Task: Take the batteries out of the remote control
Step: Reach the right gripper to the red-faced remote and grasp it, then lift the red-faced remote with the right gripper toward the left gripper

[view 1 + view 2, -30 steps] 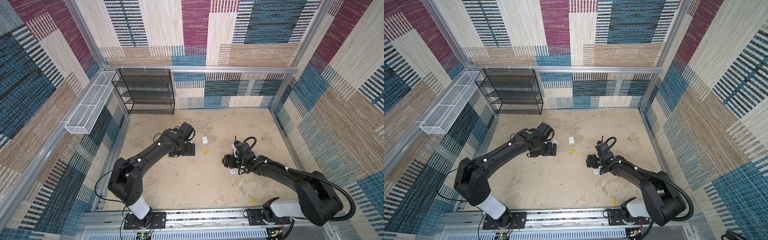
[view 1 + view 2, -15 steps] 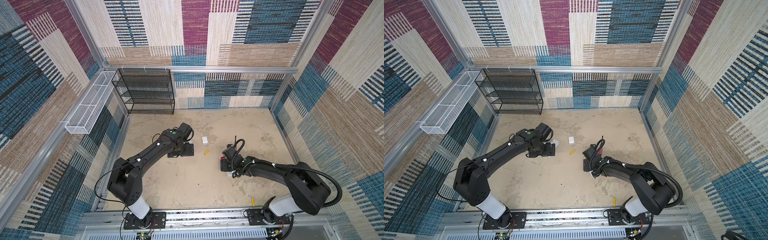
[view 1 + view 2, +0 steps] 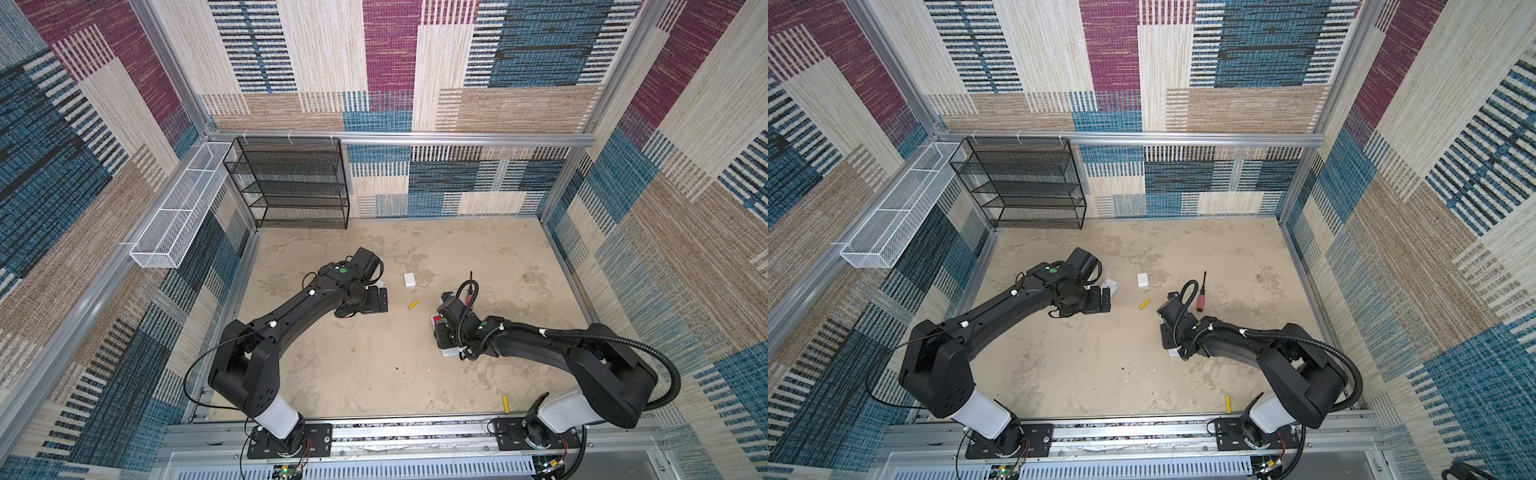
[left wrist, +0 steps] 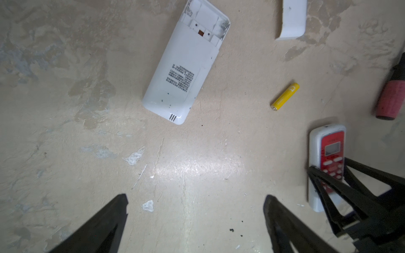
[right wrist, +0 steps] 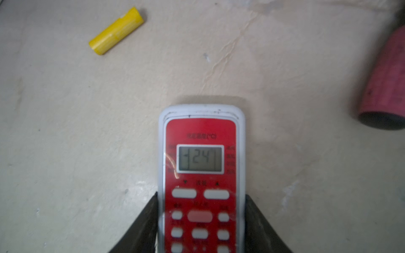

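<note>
Left wrist view only: white remote face down on the floor, battery bay at one end open, springs and bare plastic exposed (in both top views the left arm hides most of it). Top views only: second yellow battery beside the front rail.

Right wrist view: red-faced remote flat on the floor, display reading 24, right gripper clamped against both its long edges.

Yellow battery, a short cylinder, lies loose between the two remotes, touching neither.

Left gripper spread wide above bare floor.

White cover and screwdriver lie nearby.

Wire basket, black mesh shelf: only mesh shows.
</note>
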Robot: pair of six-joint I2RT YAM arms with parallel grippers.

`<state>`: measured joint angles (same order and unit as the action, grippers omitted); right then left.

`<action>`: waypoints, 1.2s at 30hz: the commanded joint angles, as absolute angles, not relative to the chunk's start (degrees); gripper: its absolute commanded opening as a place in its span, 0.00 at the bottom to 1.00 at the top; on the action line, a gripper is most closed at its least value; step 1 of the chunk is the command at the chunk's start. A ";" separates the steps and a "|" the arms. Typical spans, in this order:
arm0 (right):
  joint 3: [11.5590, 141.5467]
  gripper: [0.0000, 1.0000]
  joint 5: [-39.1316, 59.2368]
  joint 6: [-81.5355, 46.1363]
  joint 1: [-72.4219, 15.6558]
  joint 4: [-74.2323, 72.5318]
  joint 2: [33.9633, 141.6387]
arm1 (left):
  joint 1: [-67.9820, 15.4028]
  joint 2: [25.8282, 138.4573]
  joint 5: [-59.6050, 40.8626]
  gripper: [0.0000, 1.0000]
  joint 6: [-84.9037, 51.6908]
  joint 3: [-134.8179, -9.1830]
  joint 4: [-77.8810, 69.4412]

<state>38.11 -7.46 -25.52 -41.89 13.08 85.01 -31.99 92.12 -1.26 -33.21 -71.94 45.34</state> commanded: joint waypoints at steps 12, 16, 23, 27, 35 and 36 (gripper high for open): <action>40.75 0.40 3.64 -17.83 -42.45 0.33 83.86 | -32.78 94.95 -15.20 0.96 -36.08 -70.78 33.27; 41.59 0.39 6.14 -18.17 -42.39 -0.64 83.69 | -32.78 95.49 -18.64 0.93 -39.17 -70.20 29.00; 42.48 0.37 8.32 -18.42 -42.59 -1.41 81.71 | -32.79 96.42 -24.01 0.82 -42.75 -69.93 23.78; 42.80 0.37 8.96 -18.37 -42.58 -1.82 80.87 | -32.78 96.94 -25.87 0.68 -43.98 -69.52 22.00; 43.65 0.36 9.80 -18.54 -42.59 -2.83 80.19 | -32.78 95.91 -28.07 0.56 -46.44 -68.16 18.39; 43.83 0.36 9.84 -18.58 -42.56 -2.97 80.20 | -32.78 95.81 -28.52 0.53 -46.87 -68.02 17.83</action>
